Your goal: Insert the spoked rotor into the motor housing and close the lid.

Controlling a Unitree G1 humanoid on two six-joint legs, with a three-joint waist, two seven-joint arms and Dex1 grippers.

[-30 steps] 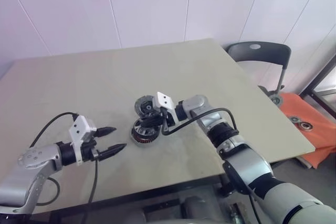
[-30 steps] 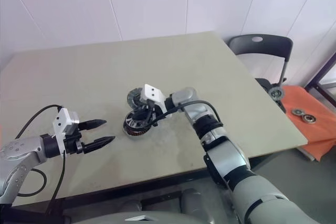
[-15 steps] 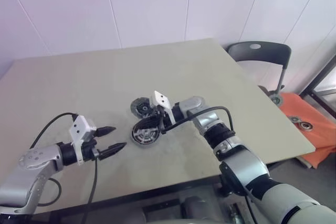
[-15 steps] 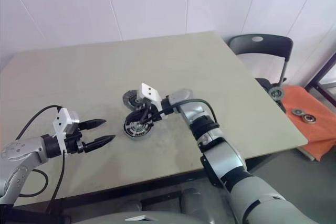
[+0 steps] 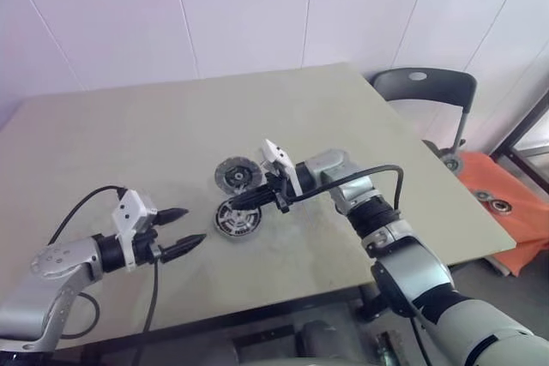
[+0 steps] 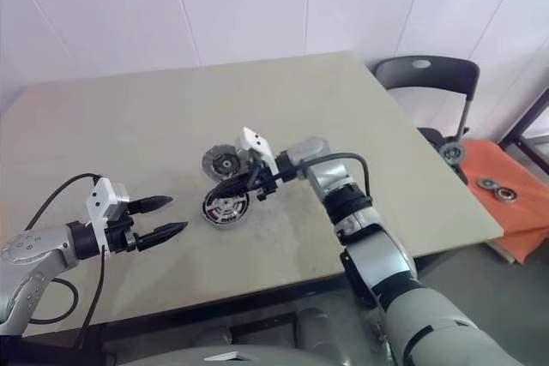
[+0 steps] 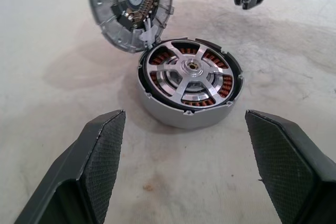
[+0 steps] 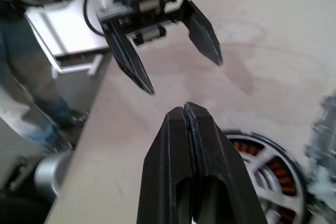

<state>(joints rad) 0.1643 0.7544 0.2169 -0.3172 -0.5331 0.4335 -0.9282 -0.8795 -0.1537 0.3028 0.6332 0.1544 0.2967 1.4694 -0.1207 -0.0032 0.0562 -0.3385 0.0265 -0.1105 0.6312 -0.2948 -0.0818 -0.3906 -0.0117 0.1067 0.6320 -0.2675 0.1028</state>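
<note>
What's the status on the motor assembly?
Left gripper open, empty; right gripper shut, empty. Silvery spoked rotor seated in dark copper-wound housing. Grey ribbed lid off, beside it.

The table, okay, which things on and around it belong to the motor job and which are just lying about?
Job:
spoked rotor, already seated in the motor housing
lid, lying beside the housing
right gripper, shut
left gripper, open

Lying about:
chair
round metal parts on the orange mat
</note>
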